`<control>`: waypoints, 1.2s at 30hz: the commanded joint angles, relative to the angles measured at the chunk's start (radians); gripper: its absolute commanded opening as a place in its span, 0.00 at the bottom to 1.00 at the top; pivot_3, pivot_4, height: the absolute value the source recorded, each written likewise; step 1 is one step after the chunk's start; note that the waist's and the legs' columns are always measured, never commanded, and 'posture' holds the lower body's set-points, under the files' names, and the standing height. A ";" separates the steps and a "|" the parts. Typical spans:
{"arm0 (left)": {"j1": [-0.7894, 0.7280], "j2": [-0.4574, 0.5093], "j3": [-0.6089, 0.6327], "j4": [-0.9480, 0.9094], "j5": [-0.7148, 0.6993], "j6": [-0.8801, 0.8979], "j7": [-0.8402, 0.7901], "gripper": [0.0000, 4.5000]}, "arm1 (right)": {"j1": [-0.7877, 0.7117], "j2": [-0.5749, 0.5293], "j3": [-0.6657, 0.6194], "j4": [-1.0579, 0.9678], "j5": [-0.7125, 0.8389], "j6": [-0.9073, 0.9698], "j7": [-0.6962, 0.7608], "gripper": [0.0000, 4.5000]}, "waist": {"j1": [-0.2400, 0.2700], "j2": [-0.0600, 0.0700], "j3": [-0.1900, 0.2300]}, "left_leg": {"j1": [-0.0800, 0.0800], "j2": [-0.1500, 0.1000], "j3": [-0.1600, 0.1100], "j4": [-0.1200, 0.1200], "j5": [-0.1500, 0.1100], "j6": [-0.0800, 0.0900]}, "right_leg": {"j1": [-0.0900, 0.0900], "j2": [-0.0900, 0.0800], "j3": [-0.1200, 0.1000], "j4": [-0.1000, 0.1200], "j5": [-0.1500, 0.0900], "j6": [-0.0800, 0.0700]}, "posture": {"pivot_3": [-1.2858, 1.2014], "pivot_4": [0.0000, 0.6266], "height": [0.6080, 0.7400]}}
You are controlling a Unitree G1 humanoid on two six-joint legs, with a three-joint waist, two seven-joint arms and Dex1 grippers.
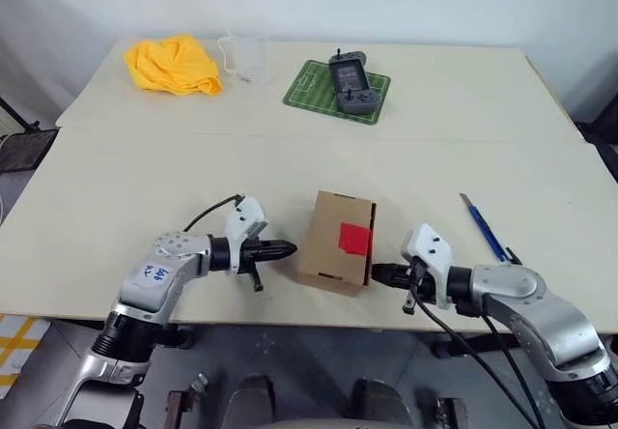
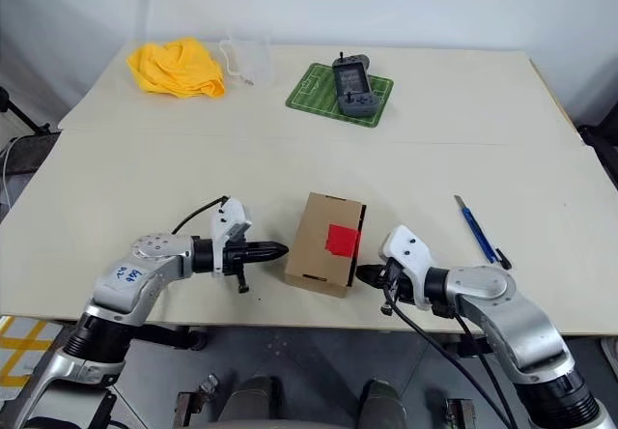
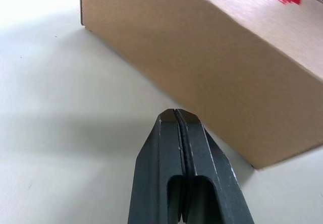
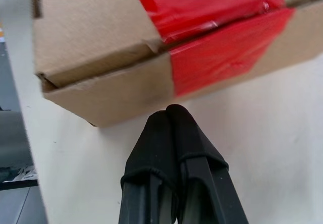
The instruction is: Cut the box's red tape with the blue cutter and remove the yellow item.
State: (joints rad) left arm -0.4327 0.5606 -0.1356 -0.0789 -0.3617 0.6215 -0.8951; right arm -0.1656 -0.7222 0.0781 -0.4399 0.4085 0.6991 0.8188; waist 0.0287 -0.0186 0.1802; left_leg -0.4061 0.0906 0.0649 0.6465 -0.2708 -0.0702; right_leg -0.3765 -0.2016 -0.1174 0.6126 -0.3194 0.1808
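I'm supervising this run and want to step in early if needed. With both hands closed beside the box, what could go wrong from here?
1. The left hand and right hand, both shut, flank the box; a nudge might shove it toward the near table edge.
2. The blue cutter lies untouched off to the right, so the red tape stays uncut until it is fetched.

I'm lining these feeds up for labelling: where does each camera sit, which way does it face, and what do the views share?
Left eye view: on the head, facing forward and down over the table; both arms show, shut left gripper and shut right gripper flanking the box.
Right eye view: the head's other eye, same scene, blue cutter lying to the right.
Left wrist view: looks along its closed fingers at the box's side.
Right wrist view: looks along its closed fingers at the red tape.
All share the box.
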 commanded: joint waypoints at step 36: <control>-0.272 -0.034 -0.038 0.061 -0.035 -0.157 -0.229 0.00 | -0.298 -0.146 -0.504 -0.096 0.557 0.910 -0.191 0.88 | -0.003 0.000 0.000 | 0.000 0.000 0.000 0.000 0.000 0.000 | 0.000 0.000 0.000 0.000 0.000 0.000 | 0.52 0.24 1.00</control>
State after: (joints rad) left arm -0.6828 0.5385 -0.1590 -0.0367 -0.4275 0.5014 -1.1322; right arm -0.4185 -0.8866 -0.4102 -0.5229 0.8836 1.5315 0.6914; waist 0.0257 -0.0185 0.1802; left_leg -0.4061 0.0906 0.0649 0.6462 -0.2710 -0.0700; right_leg -0.3766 -0.2014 -0.1172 0.6129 -0.3193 0.1807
